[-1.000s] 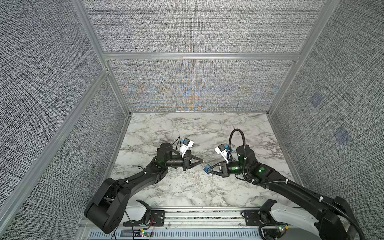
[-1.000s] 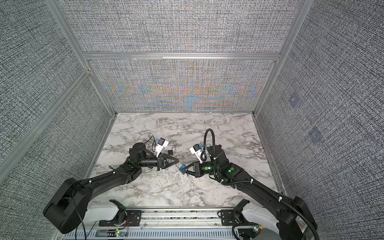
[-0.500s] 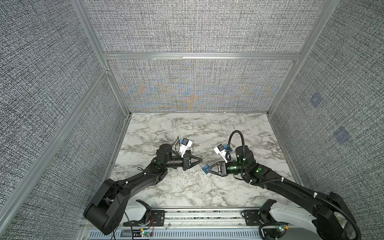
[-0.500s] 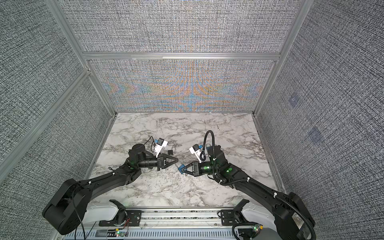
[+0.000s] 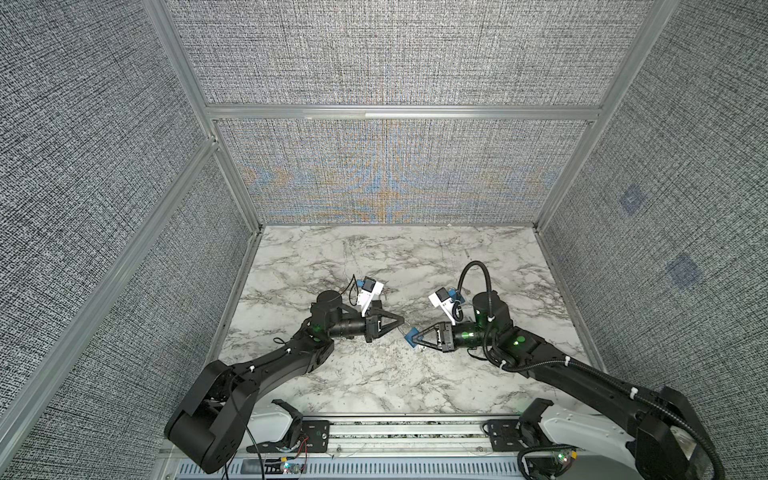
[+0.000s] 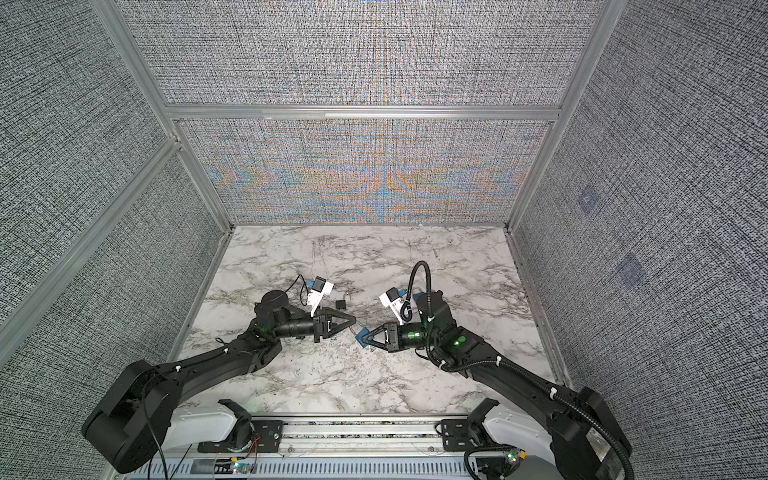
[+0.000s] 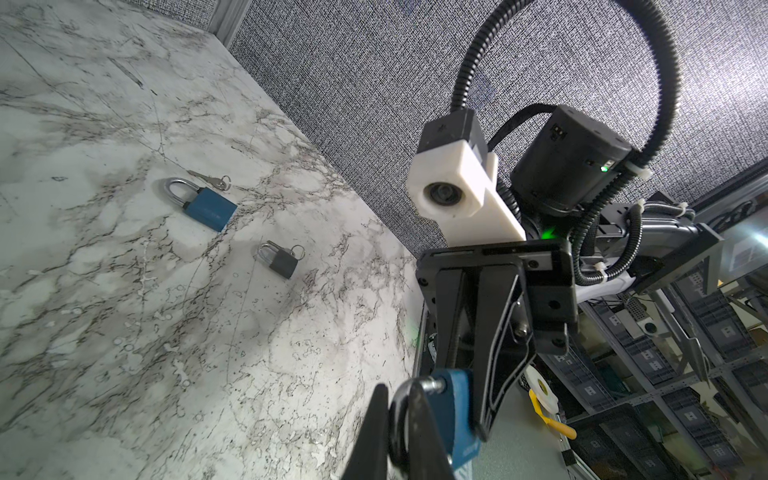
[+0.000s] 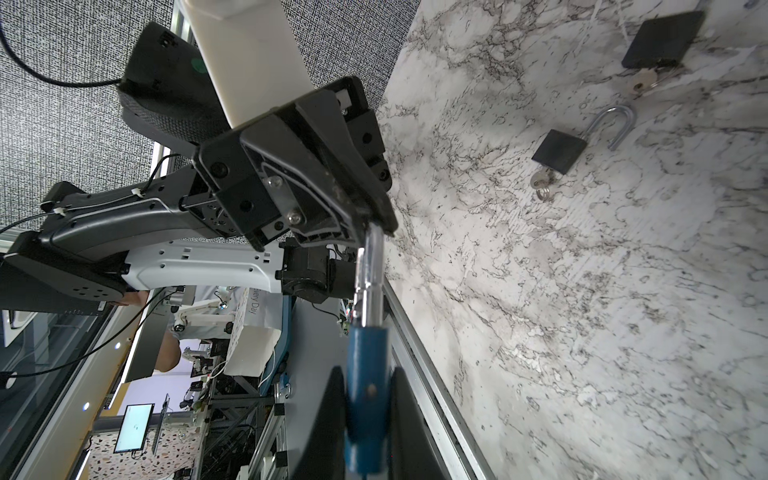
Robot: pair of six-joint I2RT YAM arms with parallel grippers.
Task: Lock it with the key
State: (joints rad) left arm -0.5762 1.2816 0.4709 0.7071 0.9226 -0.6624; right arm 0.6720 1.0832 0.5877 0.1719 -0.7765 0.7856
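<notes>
A blue padlock (image 5: 412, 335) (image 6: 362, 336) hangs above the marble table between both grippers. My right gripper (image 8: 368, 384) is shut on its blue body (image 8: 368, 353). The steel shackle (image 8: 369, 266) runs from the body to my left gripper (image 7: 398, 399), which is shut on the shackle's bow (image 7: 400, 419). One shackle leg shows a notch outside the body. In both top views the left gripper (image 5: 401, 321) (image 6: 354, 320) and right gripper (image 5: 417, 336) (image 6: 366, 337) point at each other, tip to tip. This lock's key is hidden.
On the table lie a second blue padlock (image 7: 209, 208) beside a loose key (image 7: 208, 179), a small grey padlock (image 7: 279, 261), a black padlock (image 8: 559, 150) with its shackle open and a key (image 8: 542, 183) in it, and another black padlock (image 8: 660, 39).
Both grips stay on the blue padlock in the same spot. Both arms have shifted slightly.
</notes>
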